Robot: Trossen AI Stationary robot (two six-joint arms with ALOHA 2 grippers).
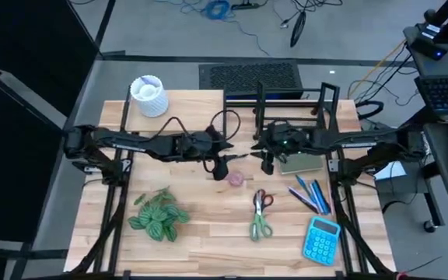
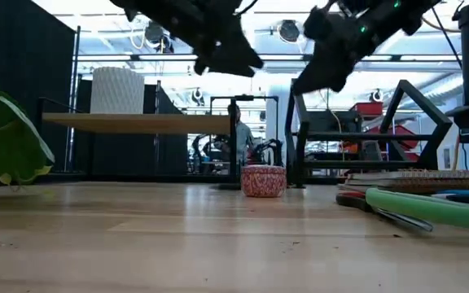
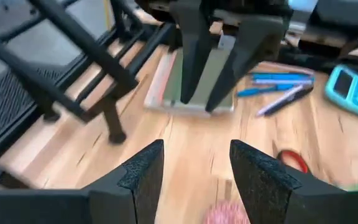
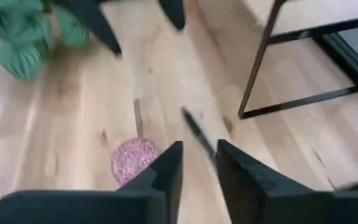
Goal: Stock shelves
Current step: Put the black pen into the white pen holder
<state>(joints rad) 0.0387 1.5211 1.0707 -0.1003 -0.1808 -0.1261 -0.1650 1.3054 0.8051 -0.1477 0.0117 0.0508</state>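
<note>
pale wood forms both the worktop (image 1: 208, 233) and the flat-topped riser shelf (image 1: 185, 105) at its far left, which already carries a white ribbed pot (image 1: 148, 96). the black wire rack (image 1: 294, 101) stands at the far right, beside the riser; its dividers appear unfilled, though this is hard to confirm.

stock lies loose on the near half of the worktop: a small pink round tin (image 1: 235, 179) at centre, a green notebook (image 1: 300, 163) just in front of the rack, pens (image 1: 311, 194), scissors (image 1: 260, 214), a blue calculator (image 1: 321, 239) and a leafy plant (image 1: 159, 214). judged from this layout, most of the stocking is not yet done.

both arms hang above the centre, facing each other. the left hand (image 3: 194, 171) is open and empty, poised just above the pink tin, probably to pick it. the right hand (image 4: 197, 168) has its fingers nearly closed with nothing between them, near the notebook and raised clear of the worktop.
</note>
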